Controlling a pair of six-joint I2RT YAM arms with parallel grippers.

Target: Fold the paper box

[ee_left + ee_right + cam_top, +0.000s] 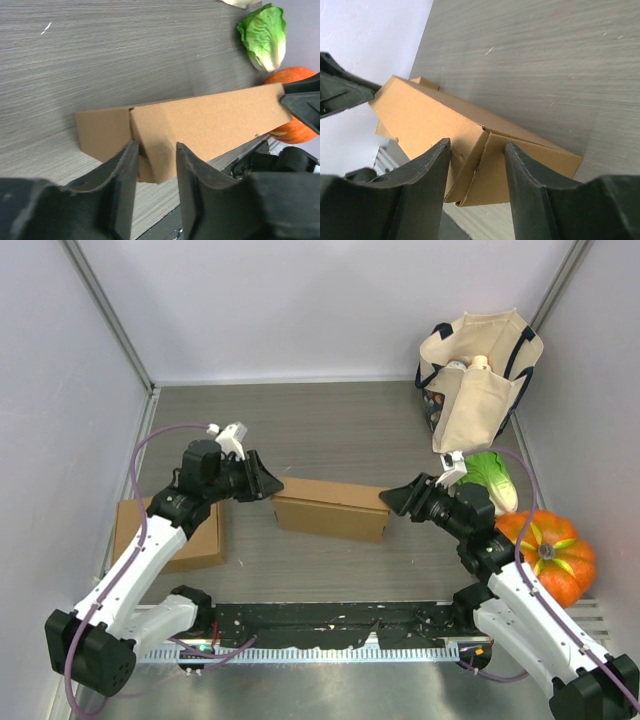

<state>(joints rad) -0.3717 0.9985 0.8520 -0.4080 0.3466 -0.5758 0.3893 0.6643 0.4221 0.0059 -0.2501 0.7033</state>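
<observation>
Left gripper (155, 157) jaws parted, straddling left end of paper box (330, 508); right gripper (476, 152) jaws parted at opposite end flap. Box is held up mid-frame above table (330, 430), between both grippers. Flat cardboard piece (195, 540) lower left; pumpkin (545, 555), lettuce (495, 478) right; tote bag (475, 390) upper right

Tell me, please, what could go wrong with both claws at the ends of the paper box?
1. The left claw and the right claw meet the paper box at opposite ends with jaws apart, holding it up. An uneven push could slide or turn it above the table.
2. In the right wrist view the end flap looks only partly tucked, so pressing may crease it instead of closing it.
</observation>
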